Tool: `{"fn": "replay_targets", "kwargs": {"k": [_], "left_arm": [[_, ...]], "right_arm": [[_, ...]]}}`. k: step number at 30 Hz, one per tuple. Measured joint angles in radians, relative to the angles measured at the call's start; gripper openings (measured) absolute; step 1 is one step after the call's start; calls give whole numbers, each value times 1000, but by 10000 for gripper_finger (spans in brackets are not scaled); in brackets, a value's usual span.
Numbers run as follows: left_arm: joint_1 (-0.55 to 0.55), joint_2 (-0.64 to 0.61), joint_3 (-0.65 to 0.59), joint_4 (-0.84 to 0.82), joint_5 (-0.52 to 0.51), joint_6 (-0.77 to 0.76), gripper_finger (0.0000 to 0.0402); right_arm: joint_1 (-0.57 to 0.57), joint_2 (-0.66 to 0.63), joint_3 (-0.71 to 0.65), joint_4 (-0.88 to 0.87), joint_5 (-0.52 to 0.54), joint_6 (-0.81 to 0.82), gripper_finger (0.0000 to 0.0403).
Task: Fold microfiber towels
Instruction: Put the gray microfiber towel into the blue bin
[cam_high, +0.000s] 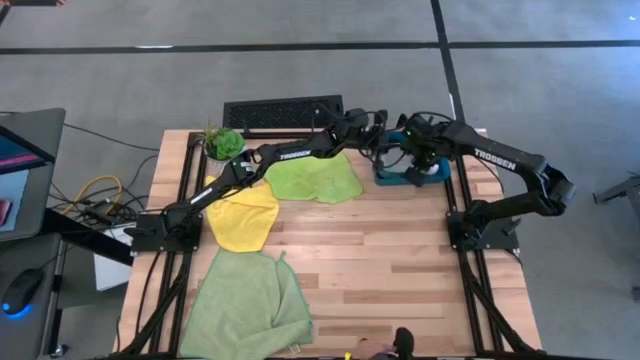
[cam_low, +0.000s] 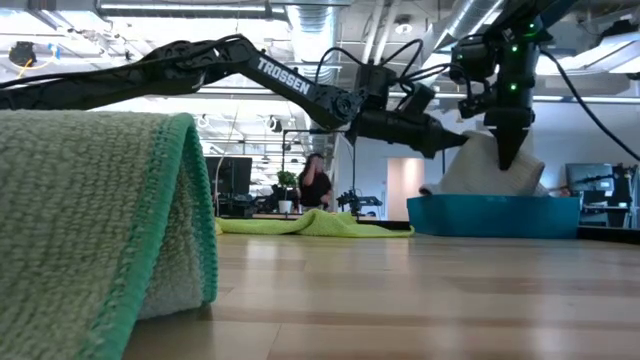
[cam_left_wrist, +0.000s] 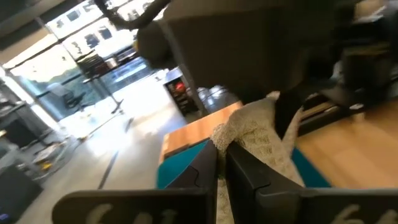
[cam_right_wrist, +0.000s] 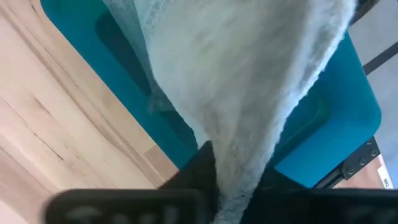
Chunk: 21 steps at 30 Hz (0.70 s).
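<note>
Pinching the grey towel (cam_low: 480, 165) over the teal tray (cam_low: 495, 215), both claws (cam_low: 462, 141) (cam_low: 505, 160) hang from arms lettered TROSSEN.

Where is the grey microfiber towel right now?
The soft grey microfiber towel hangs bunched above the rigid teal rectangular tray at the table's far right, pinched by both claws.

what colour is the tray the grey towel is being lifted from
Teal. The tray shows best in the low view, under the grey towel.
</note>
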Motion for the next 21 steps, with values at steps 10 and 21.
{"fn": "replay_targets", "kwargs": {"k": [10, 21], "left_arm": [[-21, 0, 0, -31, -179, 6, 5], [-22, 0, 0, -34, -226, -47, 11]], "right_arm": [[0, 0, 0, 37, 6, 105, 22], [0, 0, 0, 38, 72, 151, 29]]}}
